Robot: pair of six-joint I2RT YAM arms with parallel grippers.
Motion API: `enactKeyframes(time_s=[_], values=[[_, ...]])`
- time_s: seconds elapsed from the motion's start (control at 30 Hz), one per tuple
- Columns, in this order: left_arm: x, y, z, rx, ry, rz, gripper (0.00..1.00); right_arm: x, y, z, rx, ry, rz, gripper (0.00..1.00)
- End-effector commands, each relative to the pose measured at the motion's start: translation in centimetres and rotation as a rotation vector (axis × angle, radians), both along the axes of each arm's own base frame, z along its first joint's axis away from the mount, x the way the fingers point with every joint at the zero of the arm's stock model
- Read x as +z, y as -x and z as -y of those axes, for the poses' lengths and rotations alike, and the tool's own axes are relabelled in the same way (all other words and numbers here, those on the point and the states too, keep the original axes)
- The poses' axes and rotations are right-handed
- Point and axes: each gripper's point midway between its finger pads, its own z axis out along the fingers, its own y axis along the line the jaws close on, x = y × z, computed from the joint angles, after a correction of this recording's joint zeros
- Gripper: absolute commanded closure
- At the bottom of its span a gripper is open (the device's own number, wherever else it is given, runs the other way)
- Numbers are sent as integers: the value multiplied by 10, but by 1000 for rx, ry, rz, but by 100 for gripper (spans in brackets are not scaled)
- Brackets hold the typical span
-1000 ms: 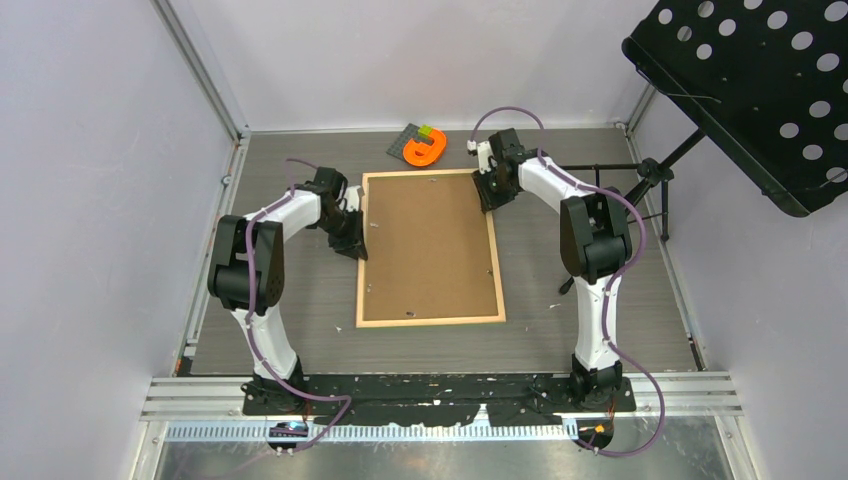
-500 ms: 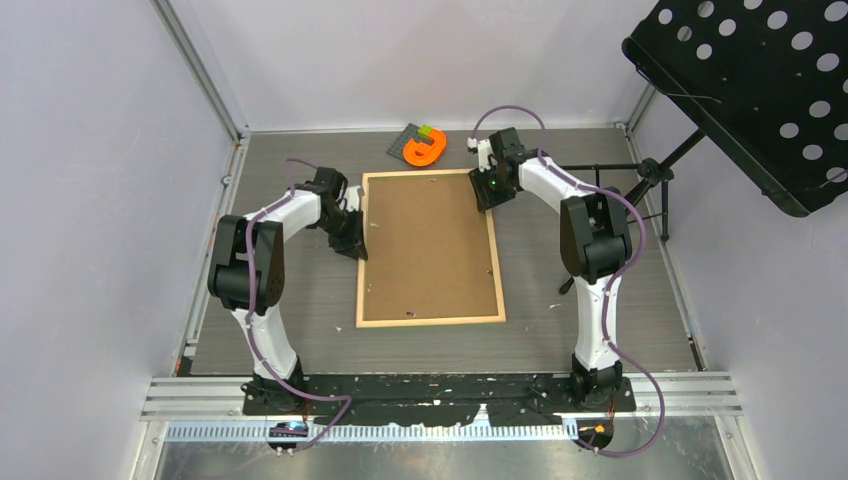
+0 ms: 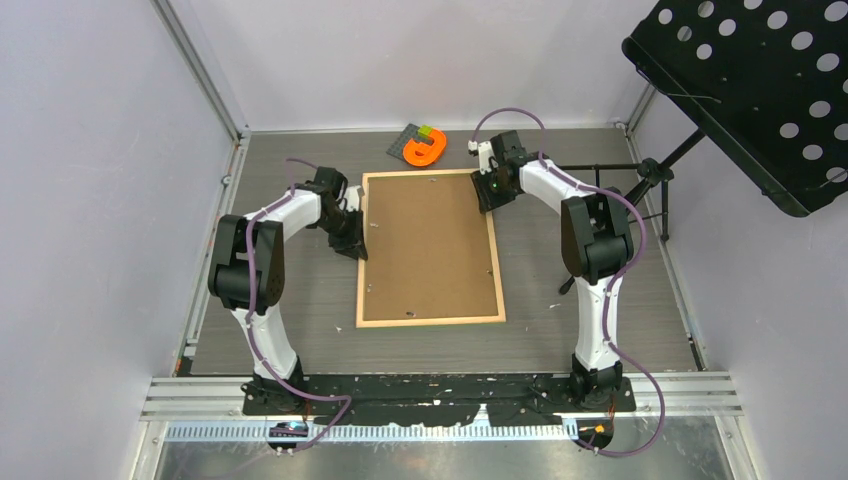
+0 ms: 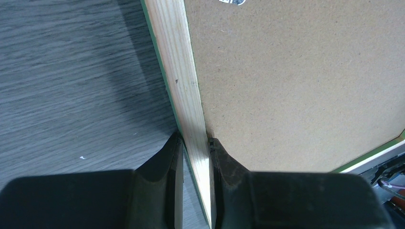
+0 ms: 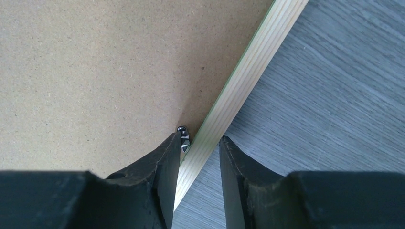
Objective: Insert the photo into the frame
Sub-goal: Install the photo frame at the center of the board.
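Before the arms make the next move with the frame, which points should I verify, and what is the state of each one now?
1. Left end effector on the left rail of the frame: its fingers touch both sides of the rail. Ok.
2. Right end effector on the right rail: the rail lies between the fingers, but table shows beside the outer finger. Not ok.
3. Backing board: lies flat inside the rails. Ok.
4. Photo in place: it is not in view. Cannot tell.
5. Metal tab beside the right inner finger: turned over the board or not, cannot tell.
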Motion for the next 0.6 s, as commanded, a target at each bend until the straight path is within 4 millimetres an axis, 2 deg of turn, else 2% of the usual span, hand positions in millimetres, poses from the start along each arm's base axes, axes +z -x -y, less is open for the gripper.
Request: enactKeyframes(time_s=[0.0, 0.27, 0.57], values=[[-8, -5, 10, -48, 35, 14, 100, 12, 6, 0, 24, 14, 15, 61], [-8, -5, 10, -49, 36, 14, 100, 15, 1, 3, 40, 43, 38, 67], [-8, -5, 10, -50, 35, 13, 100, 21, -2, -12, 119, -10, 46, 79]])
